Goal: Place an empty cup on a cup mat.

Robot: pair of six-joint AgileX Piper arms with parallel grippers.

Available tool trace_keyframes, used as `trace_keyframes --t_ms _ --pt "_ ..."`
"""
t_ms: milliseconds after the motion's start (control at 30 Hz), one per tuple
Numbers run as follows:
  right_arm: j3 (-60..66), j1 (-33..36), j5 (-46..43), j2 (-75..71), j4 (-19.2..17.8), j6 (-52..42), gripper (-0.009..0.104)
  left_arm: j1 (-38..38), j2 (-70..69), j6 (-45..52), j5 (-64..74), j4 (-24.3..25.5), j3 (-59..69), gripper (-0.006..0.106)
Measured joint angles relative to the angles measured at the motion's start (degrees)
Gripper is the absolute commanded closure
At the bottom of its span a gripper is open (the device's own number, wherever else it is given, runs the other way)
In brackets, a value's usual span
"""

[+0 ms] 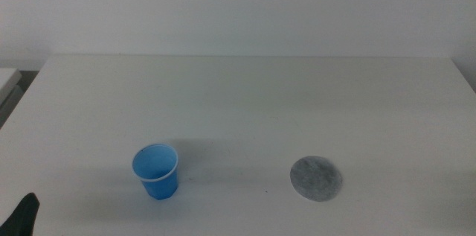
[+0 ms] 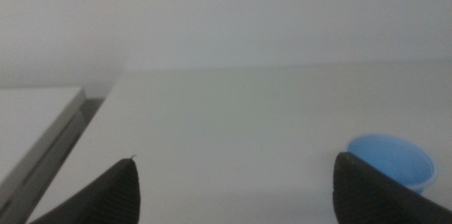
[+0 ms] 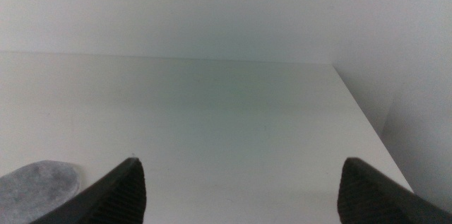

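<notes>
You have a plain white surface (image 1: 245, 94). On it the blue cup (image 1: 156, 170) stands upright, with the grey cup mat (image 1: 316, 179) lying flat well apart.

Cup (image 1: 156, 170) is stood upright on table (image 1: 245, 94), left of centre, nr front edge. Cup mat (image 1: 316, 179) is laid flat on table, right of centre, approx. level w/ cup, well apart from it; bare table is seen btwn the two. Left gripper (image 1: 22, 217) is seen at bottom-left corner of middle view, left of & in front of cup, not touching it. In left wrist view cup (image 2: 392, 160) is partly hidden behind one jaw. In right wrist view cup mat (image 3: 39, 181) is found beside one jaw.
</notes>
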Motion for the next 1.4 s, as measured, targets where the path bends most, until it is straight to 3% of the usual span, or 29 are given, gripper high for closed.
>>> trace_keyframes --t_ms 267,533,667,933,1267,1400 --pt "0.0 0.0 0.0 0.0 0.0 0.0 0.002 0.0 26.6 0.0 14.0 -1.4 -23.3 0.007" --pt "0.0 0.0 0.0 0.0 0.0 0.0 0.002 -0.1 55.3 1.3 43.1 -8.8 -51.7 0.007" --pt "0.0 0.0 0.0 0.0 0.0 0.0 0.002 -2.6 70.2 2.2 53.2 -8.8 -61.9 0.007" --pt "0.0 0.0 0.0 0.0 0.0 0.0 0.002 -9.8 89.0 -1.1 53.8 -8.7 -70.3 0.007" --pt "0.0 0.0 0.0 0.0 0.0 0.0 0.002 -10.9 101.3 -1.5 51.2 -8.1 -70.8 0.007" --pt "0.0 0.0 0.0 0.0 0.0 0.0 0.002 -10.9 103.8 -0.5 49.3 -7.5 -70.8 0.020"
